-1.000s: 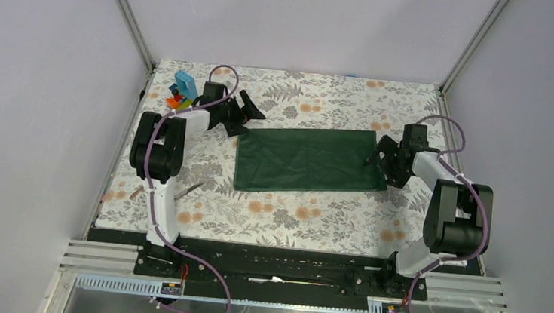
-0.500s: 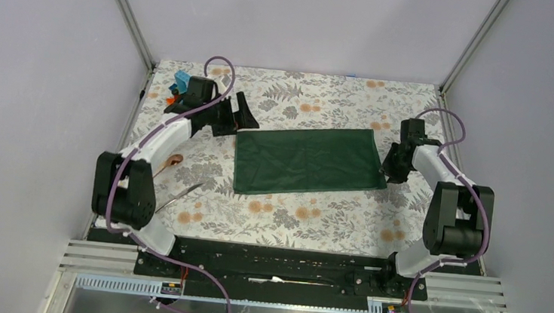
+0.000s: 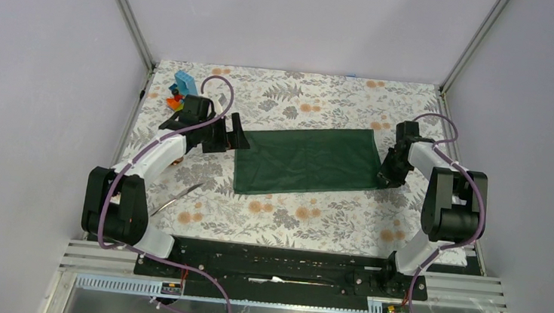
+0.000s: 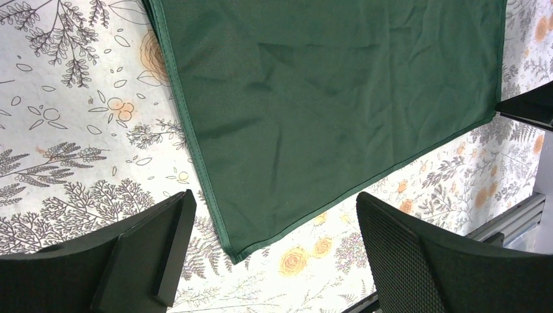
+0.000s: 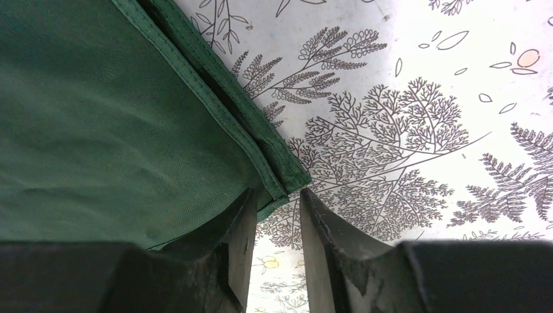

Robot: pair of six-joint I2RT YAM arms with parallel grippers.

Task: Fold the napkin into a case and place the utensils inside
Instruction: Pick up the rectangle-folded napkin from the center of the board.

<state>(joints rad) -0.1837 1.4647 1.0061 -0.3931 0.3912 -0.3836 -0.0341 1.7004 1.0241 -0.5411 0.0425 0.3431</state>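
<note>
Toy blocks (image 3: 181,89) on floral covering (image 3: 307,214)

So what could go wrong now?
The right tool sits at just the very tip of the dark green cloth napkin's corner, jaws nearly together, so the cloth might slip out when lifted. That edge looks doubled, so the tool may catch only one layer. The left tool hangs wide open above the napkin's left side, holding nothing. If only one side lifts, the fold could come out crooked.
</note>
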